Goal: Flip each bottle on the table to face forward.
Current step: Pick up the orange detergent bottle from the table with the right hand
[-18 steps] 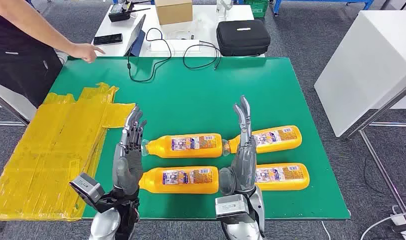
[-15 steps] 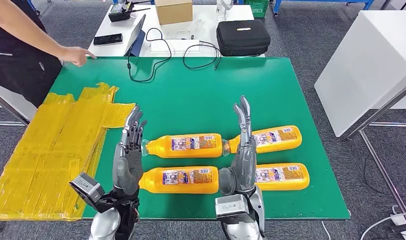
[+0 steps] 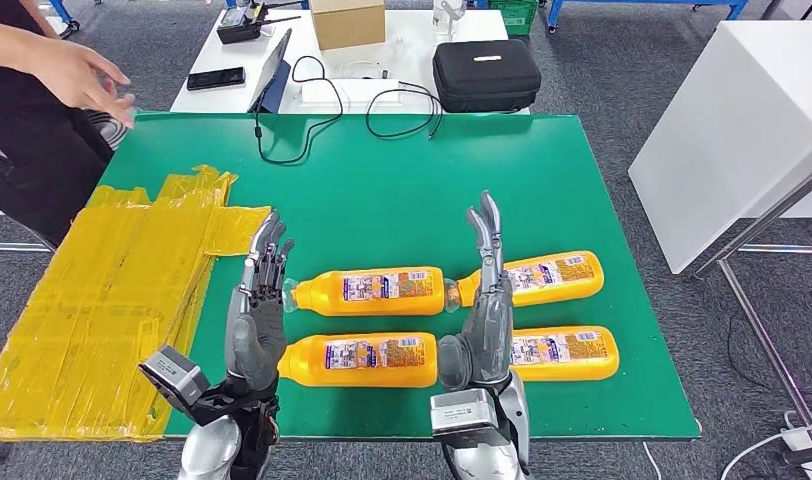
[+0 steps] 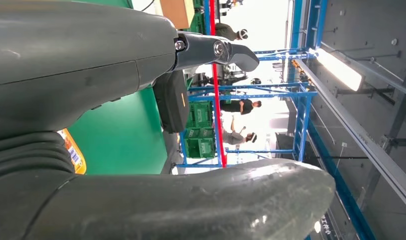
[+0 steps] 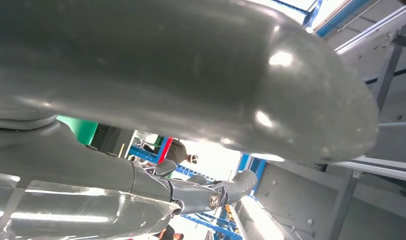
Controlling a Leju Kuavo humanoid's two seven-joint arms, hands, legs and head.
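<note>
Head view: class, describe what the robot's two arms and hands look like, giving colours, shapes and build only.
Both arms are silver metal. The left hand and right hand have smooth grey palm covers and slim, dark, jointed metal fingers. A boxy grey camera module sits at each wrist.

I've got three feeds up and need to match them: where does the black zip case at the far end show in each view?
Head view: the black zip case lies on the white desk just past the green table.
Left wrist view: a dark rounded shape at the green table's far edge, probably the case.
Right wrist view: a dark patch lies beside the green, too unclear to call the case.
Shared landmark: the green table.
</note>
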